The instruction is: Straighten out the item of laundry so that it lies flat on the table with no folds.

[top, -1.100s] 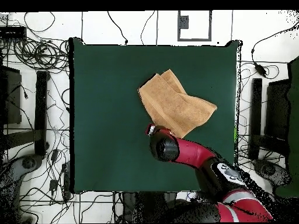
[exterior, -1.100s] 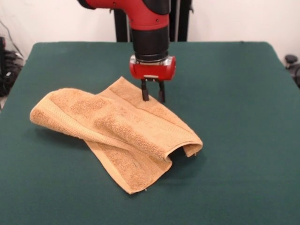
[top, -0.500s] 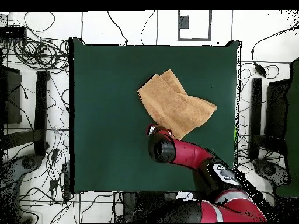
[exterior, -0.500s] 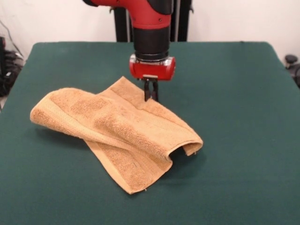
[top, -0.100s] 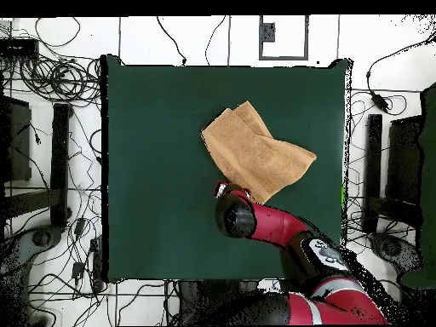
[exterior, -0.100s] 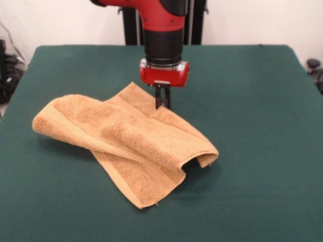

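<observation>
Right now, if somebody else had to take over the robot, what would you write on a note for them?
Gripper: shut on the far edge of the orange-tan terry-cloth towel, low at the table.
Towel: near the middle of the dark green felt-covered table, folded over itself, with one layer lying across another and a raised loop at one end.
Done: an edge is pinched, nothing flattened yet.
Left: probably lift or pull that edge to open the fold, then spread the towel flat with no folds.

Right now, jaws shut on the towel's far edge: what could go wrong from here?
1. The gripper pinches only the thin edge of the towel, so it may slip when pulled.
2. The towel is folded over itself; pulling may drag the whole bundle across the table instead of opening the fold.
</observation>
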{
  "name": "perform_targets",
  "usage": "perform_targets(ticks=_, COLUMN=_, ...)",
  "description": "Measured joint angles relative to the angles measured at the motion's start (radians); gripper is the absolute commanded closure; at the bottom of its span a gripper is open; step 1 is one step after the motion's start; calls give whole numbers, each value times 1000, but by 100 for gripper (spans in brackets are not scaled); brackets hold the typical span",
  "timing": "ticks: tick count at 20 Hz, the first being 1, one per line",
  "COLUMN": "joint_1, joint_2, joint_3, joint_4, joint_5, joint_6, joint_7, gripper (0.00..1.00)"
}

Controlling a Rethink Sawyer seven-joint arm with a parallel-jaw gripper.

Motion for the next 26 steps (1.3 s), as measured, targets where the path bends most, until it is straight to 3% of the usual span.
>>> perform_targets(ticks=11, joint_1=38, joint_2=-8, joint_3=-17, joint_4=0, joint_5=110, joint_6=29, joint_7=0, gripper=100)
perform_targets(ticks=26, joint_1=147, joint_2=-118, joint_3=-15, joint_4=10, joint_5=307, joint_6=173, joint_7=0, gripper=100)
